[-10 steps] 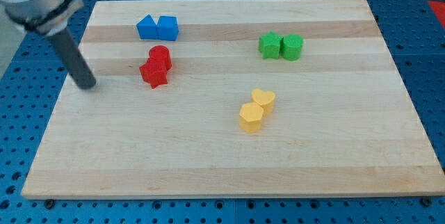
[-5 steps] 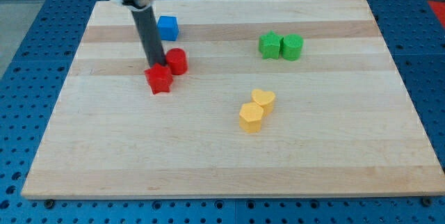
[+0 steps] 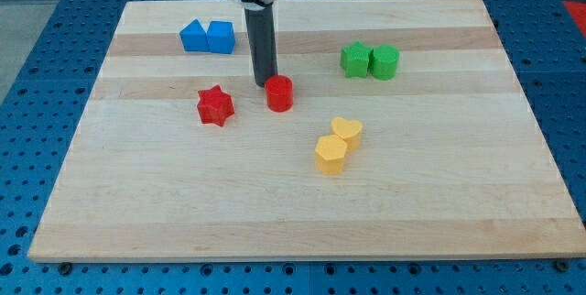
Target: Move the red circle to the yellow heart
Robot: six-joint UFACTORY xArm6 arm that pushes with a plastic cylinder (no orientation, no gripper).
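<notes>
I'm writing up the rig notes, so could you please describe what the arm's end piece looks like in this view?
My tip ends a straight, smooth, dark grey to black round rod. The rod hangs from a wider cylindrical mount of grey metal, cut off by the view's top edge. No cables, labels or markings show on either part, and the rest of the arm is out of view.

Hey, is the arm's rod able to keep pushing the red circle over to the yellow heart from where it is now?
Probably yes. My tip sits at the red circle's upper-left edge, and bare board lies between the circle and the yellow heart at lower right.

My tip (image 3: 265,83) hangs from an upright dark rod.
</notes>
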